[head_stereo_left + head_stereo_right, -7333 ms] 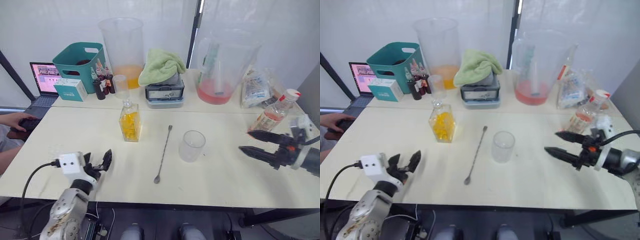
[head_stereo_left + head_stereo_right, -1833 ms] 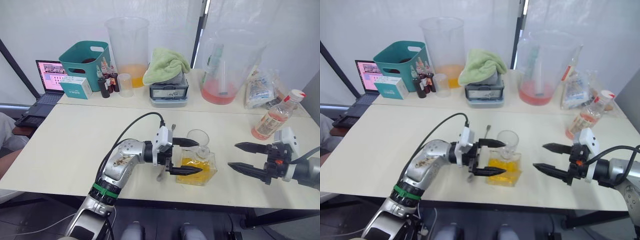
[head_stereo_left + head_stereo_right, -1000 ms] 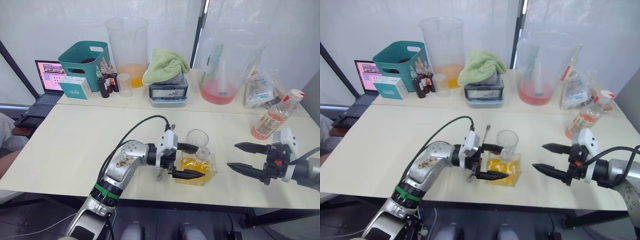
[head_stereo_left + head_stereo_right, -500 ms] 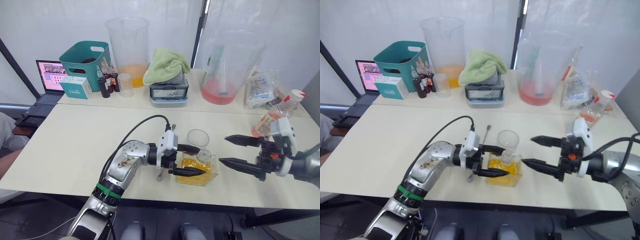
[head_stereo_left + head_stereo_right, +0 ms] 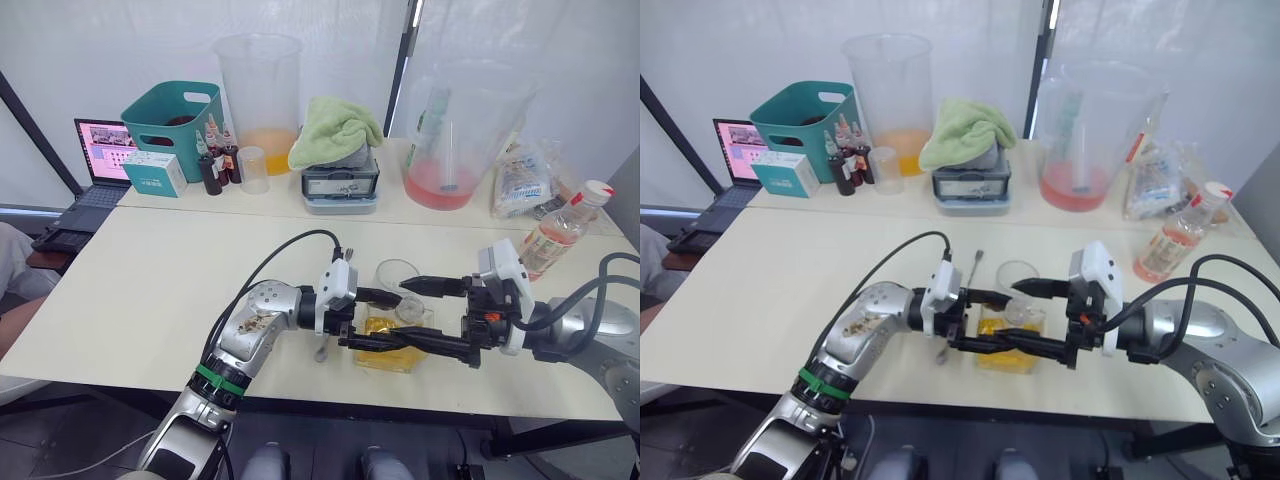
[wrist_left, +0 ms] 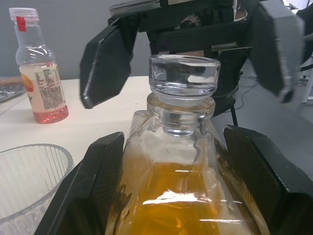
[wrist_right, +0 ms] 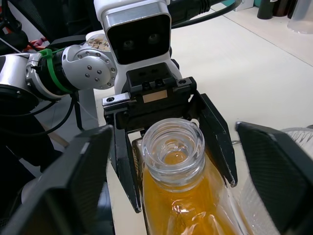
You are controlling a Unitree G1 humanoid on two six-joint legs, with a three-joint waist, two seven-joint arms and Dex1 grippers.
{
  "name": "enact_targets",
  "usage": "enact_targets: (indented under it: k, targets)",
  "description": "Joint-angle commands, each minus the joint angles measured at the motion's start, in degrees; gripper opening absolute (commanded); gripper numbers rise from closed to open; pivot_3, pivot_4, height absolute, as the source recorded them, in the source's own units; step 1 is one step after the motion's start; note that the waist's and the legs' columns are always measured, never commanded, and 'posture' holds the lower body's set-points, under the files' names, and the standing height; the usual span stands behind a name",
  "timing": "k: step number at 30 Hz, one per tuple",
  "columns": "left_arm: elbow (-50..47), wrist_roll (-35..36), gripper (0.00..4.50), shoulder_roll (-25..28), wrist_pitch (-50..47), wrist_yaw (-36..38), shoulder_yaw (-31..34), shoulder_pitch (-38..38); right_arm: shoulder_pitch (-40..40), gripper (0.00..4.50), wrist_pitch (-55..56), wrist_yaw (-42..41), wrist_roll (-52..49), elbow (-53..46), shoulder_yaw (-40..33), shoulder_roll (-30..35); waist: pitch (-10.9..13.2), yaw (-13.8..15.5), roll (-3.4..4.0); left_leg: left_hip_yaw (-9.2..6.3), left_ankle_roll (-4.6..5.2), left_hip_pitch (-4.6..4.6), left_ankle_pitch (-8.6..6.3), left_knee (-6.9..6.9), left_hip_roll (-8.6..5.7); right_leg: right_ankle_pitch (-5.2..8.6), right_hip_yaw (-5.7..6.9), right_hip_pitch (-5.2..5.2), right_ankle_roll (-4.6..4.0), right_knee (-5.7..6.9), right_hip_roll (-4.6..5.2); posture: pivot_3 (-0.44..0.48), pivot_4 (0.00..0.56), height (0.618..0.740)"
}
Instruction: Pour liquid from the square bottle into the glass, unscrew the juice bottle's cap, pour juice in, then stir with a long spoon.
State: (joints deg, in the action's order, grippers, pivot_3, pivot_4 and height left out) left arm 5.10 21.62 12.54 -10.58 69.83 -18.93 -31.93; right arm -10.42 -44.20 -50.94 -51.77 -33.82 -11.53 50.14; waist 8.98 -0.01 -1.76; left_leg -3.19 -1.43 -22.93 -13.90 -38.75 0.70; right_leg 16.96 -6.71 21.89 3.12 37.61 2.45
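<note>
The square bottle (image 5: 392, 342) with yellow-orange liquid is held tilted just above the table, its neck (image 6: 183, 83) towards my right arm. My left gripper (image 6: 176, 134) is shut on its flat sides. My right gripper (image 7: 173, 129) is open, its two fingers spread wide on either side of the bottle's glass stopper without touching it. The glass (image 5: 396, 279) stands right behind the bottle. The juice bottle (image 5: 560, 232) with its red-and-white cap (image 5: 593, 190) stands at the right edge. The long spoon (image 5: 971, 265) lies behind my left arm, mostly hidden.
Two huge clear jugs (image 5: 258, 95) (image 5: 452, 130) stand at the back, with a green towel (image 5: 335, 128) on a grey box between them. A teal basket (image 5: 165, 122), dark small bottles (image 5: 212, 165), a small cup (image 5: 251, 168) and a laptop (image 5: 100, 150) are back left.
My right gripper has swung left across the table to the bottle, and its open fingers now straddle the neck. The left gripper keeps hold of the bottle by the glass.
</note>
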Motion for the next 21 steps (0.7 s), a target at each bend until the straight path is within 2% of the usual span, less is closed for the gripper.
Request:
enact_targets:
  k: [1,5,6,13,21]
  targets:
    - [0.18,-1.21,2.77,0.22,0.15,-0.27,-0.24,-0.75,-0.09,2.65,1.41,0.28,-0.46,-1.09,-1.33,-0.58,0.00,-0.02,0.00,0.00,0.00,0.00,0.00,0.00,0.00,0.00,0.00,0.00,0.00,0.00,0.00,0.000,0.150,0.740]
    - [0.01,-1.15,2.77,0.35,-0.03,-0.18,-0.27,-0.69,-0.14,1.30,1.55,0.42,-1.06,-1.32,-1.64,-0.84,0.00,-0.03,0.00,0.00,0.00,0.00,0.00,0.00,0.00,0.00,0.00,0.00,0.00,0.00,0.00,0.000,0.150,0.740]
    - [0.01,-1.14,2.77,0.40,-0.05,-0.14,-0.27,-0.68,-0.20,1.07,1.59,0.53,-1.22,-1.37,-1.70,-0.98,0.00,-0.04,0.00,0.00,0.00,0.00,0.00,0.00,0.00,0.00,0.00,0.00,0.00,0.00,0.00,0.000,0.150,0.740]
    - [0.05,-1.09,2.77,0.52,-0.18,0.03,-0.33,-0.67,-0.82,1.07,1.66,1.71,-3.45,-1.13,-3.60,-2.59,0.00,-0.24,0.00,0.00,0.00,-0.02,0.00,0.01,0.01,0.00,-0.01,0.03,0.00,0.01,-0.01,0.000,0.150,0.740]
    - [-0.21,-1.18,2.77,0.98,-0.53,0.29,-0.65,-0.14,-2.56,1.07,1.16,6.51,-11.09,-0.56,-10.14,-4.21,0.00,-0.45,0.01,0.01,0.01,-0.14,0.00,0.01,0.01,0.00,-0.01,0.16,0.00,0.05,-0.01,0.000,0.150,0.740]
